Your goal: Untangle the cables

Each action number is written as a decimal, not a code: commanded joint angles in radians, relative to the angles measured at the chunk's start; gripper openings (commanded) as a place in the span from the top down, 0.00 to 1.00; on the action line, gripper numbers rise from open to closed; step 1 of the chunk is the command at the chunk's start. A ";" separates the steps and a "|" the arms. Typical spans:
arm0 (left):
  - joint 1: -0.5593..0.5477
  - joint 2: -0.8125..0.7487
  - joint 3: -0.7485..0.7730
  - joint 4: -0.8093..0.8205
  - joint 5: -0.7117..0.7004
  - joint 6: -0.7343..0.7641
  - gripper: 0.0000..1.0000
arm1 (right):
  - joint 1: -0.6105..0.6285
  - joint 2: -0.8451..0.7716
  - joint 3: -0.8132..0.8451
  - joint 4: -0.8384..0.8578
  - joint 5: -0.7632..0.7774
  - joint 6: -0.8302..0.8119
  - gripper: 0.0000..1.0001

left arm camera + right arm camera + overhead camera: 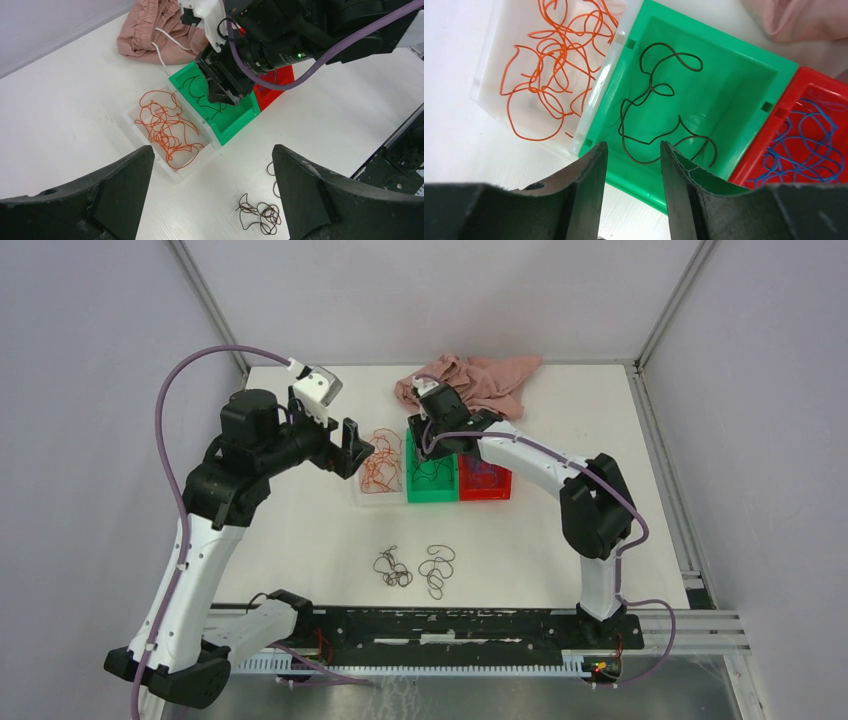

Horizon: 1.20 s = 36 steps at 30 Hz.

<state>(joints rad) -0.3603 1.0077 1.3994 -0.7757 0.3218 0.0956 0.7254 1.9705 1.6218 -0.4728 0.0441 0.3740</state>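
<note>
Orange cables point(381, 468) lie in a clear white bin point(185, 170). One dark cable point(659, 110) lies in the green bin point(639, 180), and blue cables point(814, 140) lie in the red bin point(485, 494). A dark tangle point(393, 568) and a loose dark strand point(437, 568) lie on the table in front of the bins. My left gripper point(352, 448) is open and empty, held above the white bin's left side. My right gripper point(633, 146) is open and empty, just over the green bin's back left part.
A pink cloth point(480, 380) with a white cord lies bunched behind the bins. The three bins stand side by side at mid-table. The right arm reaches across the red and green bins. A metal frame borders the table at the right.
</note>
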 commanded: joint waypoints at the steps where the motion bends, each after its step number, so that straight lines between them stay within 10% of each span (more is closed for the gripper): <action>1: 0.001 -0.010 0.000 0.050 0.001 0.051 0.05 | -0.004 -0.092 0.045 -0.006 0.073 0.003 0.51; 25: 0.000 -0.068 -0.047 0.105 0.080 0.079 0.01 | -0.004 0.017 -0.080 0.104 0.111 0.048 0.74; 36: -0.001 -0.051 -0.042 0.068 0.080 0.099 0.01 | 0.059 -0.324 -0.289 0.030 0.131 -0.031 0.48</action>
<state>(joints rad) -0.3603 0.9543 1.3506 -0.7246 0.3759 0.1486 0.7357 1.8015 1.4029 -0.4091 0.1471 0.3820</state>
